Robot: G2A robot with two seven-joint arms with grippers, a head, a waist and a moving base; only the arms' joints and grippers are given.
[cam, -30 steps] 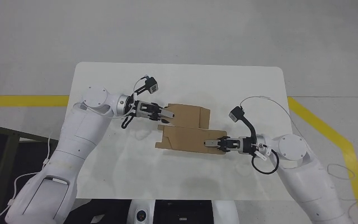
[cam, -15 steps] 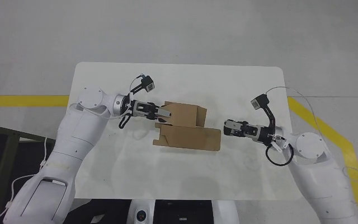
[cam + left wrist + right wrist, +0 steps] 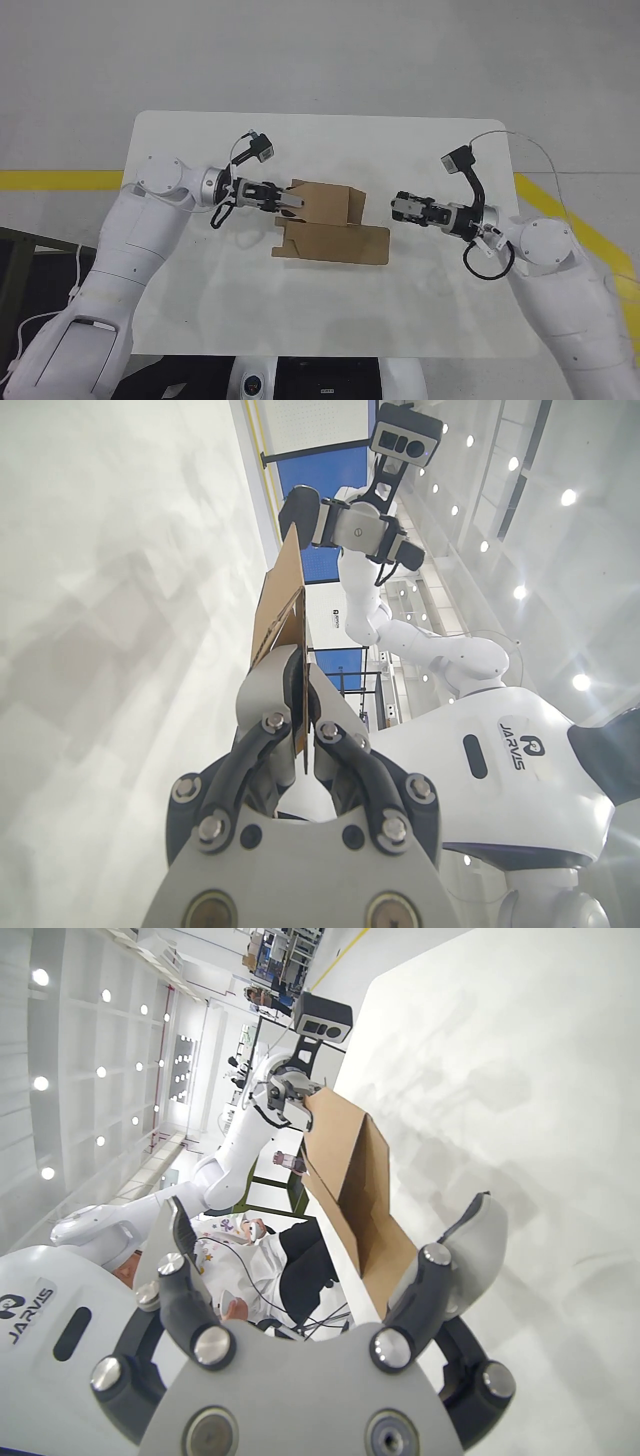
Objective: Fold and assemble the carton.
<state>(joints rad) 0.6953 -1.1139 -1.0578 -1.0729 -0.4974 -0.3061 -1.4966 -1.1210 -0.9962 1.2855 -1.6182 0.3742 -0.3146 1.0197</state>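
Observation:
A flat brown cardboard carton (image 3: pixel 330 225) lies partly unfolded in the middle of the white table (image 3: pixel 450 300). My left gripper (image 3: pixel 290 200) is shut on the carton's left edge; in the left wrist view its fingers (image 3: pixel 270 680) pinch the thin cardboard sheet (image 3: pixel 280 600) edge-on. My right gripper (image 3: pixel 397 208) hangs open just right of the carton's right end, not touching it. In the right wrist view the open gripper (image 3: pixel 327 1200) faces the carton (image 3: pixel 350 1163), whose upper panel stands raised, with the left gripper (image 3: pixel 285 1098) at its far end.
The tabletop around the carton is bare white, with free room at front and back. The table's right edge (image 3: pixel 510 180) lies behind the right arm. Yellow floor tape (image 3: pixel 60 180) runs beside the table.
My right gripper let go of the carton's right end, drew back to the right and rose toward the table's far side. The carton shifted slightly left with the left gripper.

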